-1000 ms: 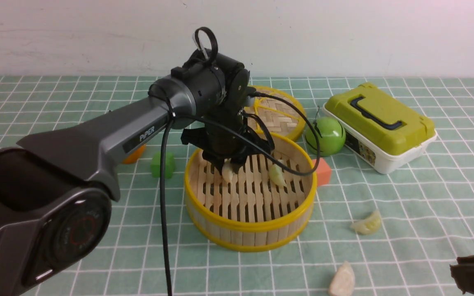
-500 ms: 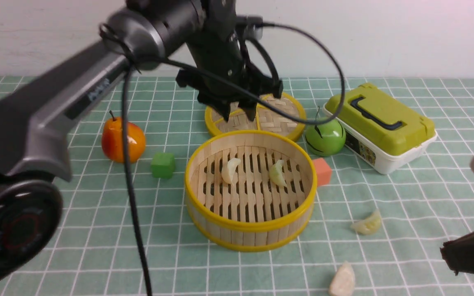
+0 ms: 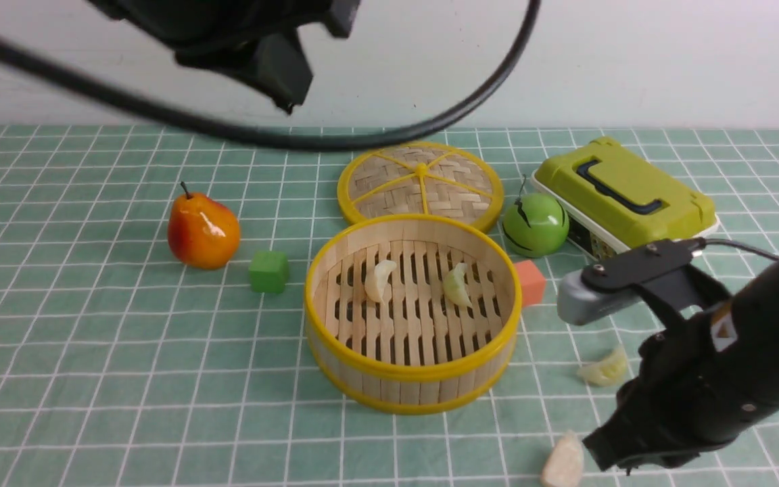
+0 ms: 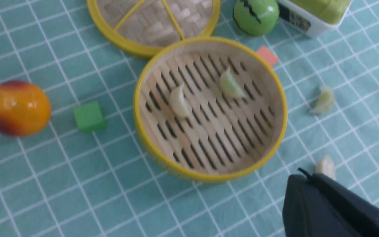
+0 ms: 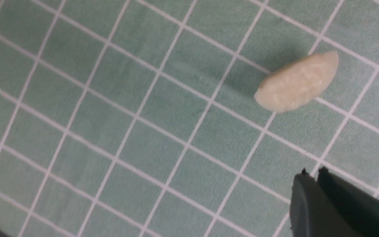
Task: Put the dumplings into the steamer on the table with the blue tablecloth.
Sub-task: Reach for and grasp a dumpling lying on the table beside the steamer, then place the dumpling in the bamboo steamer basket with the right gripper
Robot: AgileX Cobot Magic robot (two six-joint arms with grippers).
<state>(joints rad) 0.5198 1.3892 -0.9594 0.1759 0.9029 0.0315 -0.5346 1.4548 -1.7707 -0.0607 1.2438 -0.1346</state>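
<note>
Picking up the nearest dumpling [image 5: 296, 82] looks to be the step in hand, and the right end effector [image 5: 313, 172] is not set for it. Its jaws stand almost together with only a slit between them, holding nothing, and they sit off to one side of the dumpling without touching it. Doing this well would mean spreading the jaws first, centring them over the crescent and closing across its short width rather than end to end. The lift should then clear the yellow rim of the steamer [image 3: 410, 368] before release.

The left end effector [image 4: 304, 176] is closed and empty, raised well above the tabletop [image 3: 126, 338].

That dumpling is pale cream, matte and crescent-shaped, lying on the checked cloth [image 3: 180, 406] near the steamer. A second dumpling [image 3: 604, 368], greenish, lies near it on the cloth. A cream dumpling [image 3: 379, 279] and a greenish dumpling [image 3: 457, 284] rest inside on the slatted floor.
</note>
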